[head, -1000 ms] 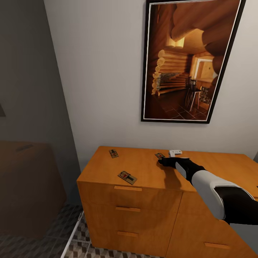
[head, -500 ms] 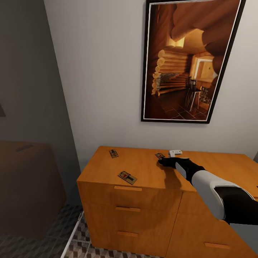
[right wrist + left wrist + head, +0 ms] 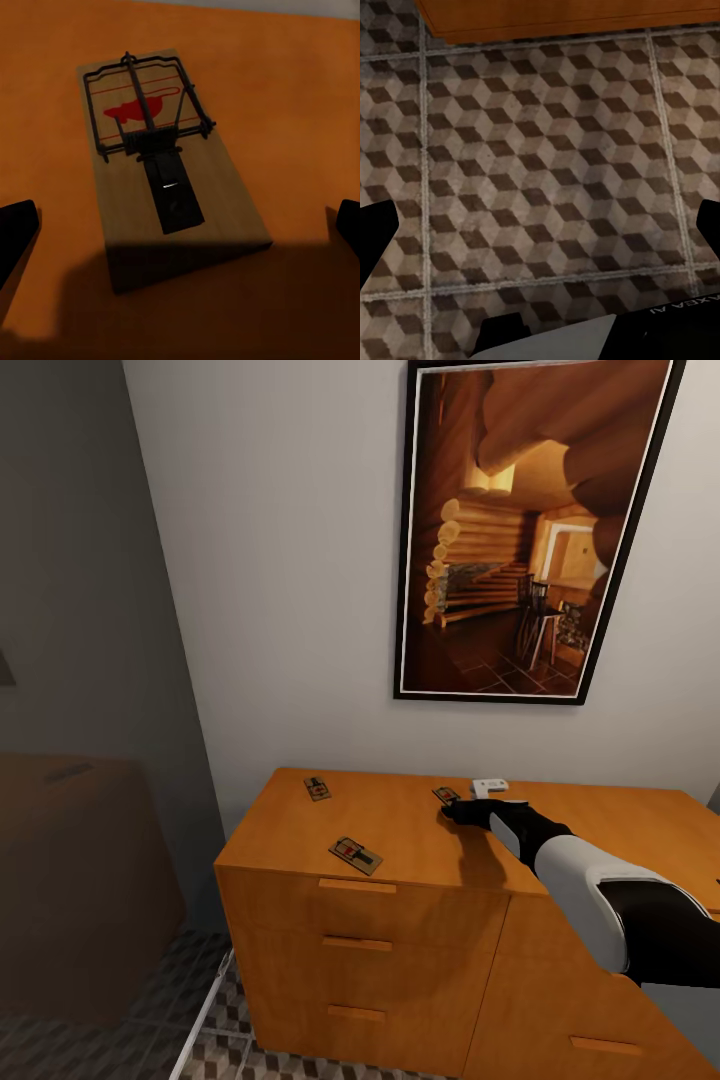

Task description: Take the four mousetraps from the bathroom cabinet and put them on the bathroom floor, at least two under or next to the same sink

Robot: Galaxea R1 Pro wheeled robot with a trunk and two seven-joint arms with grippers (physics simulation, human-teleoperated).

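head: above cabinet (image 3: 400, 840) | right wrist: close, same top

Soft, even light fills the renders, with no glare. The orange-brown wooden cabinet (image 3: 400, 830) carries a dim arm shadow on its top. A darker shadow crosses the tan mousetrap board (image 3: 169, 176) nearest the camera. The left grey wall is dim, and edges look slightly soft.

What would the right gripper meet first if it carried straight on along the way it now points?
Most likely the mousetrap lying flat on the cabinet top: it sits centred between the open right gripper fingers, though how far off is unclear.
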